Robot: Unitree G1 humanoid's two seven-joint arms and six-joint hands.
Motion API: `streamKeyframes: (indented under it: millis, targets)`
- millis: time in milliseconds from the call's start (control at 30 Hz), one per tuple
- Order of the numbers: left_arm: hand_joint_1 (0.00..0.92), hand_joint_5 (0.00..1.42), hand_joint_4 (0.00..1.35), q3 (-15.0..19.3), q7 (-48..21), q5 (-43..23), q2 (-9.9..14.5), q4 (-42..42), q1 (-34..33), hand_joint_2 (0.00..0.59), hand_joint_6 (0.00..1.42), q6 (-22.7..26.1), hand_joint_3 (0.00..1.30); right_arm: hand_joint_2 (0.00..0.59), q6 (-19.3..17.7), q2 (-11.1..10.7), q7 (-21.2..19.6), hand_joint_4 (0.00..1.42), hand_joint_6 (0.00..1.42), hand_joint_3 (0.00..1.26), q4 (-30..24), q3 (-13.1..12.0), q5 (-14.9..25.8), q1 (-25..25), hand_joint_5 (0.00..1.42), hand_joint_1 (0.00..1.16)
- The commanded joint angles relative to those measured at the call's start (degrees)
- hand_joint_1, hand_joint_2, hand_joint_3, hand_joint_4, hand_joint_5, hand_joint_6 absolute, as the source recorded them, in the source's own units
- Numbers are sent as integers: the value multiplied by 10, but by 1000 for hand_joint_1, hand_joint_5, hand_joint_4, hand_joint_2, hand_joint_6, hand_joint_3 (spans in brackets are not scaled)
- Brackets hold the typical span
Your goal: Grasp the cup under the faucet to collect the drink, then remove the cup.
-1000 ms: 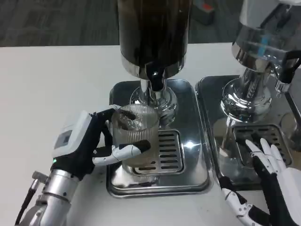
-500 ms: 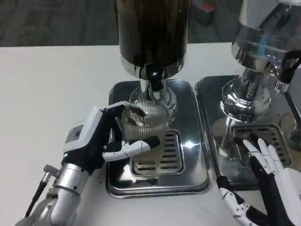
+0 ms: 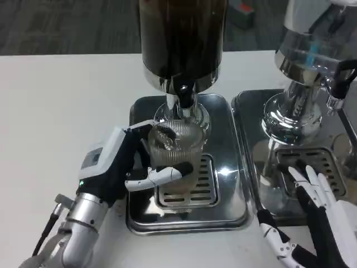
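The left hand (image 3: pixel 120 167) is gripping the ribbed cup (image 3: pixel 174 146), which is sitting in its grasp just below the faucet (image 3: pixel 184 92). Filling and removal are remaining. The right hand (image 3: pixel 318 215) is resting with fingers spread.

One head view looks steeply down from the robot's own height onto the white table (image 3: pixel 50 95), facing forward toward the dark floor beyond its far edge. It sits close: the dark drink dispenser (image 3: pixel 181 39) is cut off at the top, and both forearms enter from the bottom edge.
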Motion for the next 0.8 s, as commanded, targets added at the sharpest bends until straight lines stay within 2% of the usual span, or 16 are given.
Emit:
streamKeyframes:
  millis: [33, 600, 800]
  targets:
    - [281, 953, 712, -6, 1, 1, -2, -1, -12, 77, 1254, 1, 500, 384, 6, 1, 5, 22, 247, 146, -7, 2, -2, 4, 4, 379]
    - [213, 903, 670, -23, 1, 7, 6, -10, -5, 71, 1197, 8, 447, 399, 9, 1, 9, 32, 247, 156, -6, 0, 0, 2, 15, 407]
    - [195, 865, 633, -27, 1, 9, 8, -14, -1, 69, 1121, 11, 422, 401, 12, 2, 10, 32, 247, 156, -8, -1, 0, 1, 18, 413]
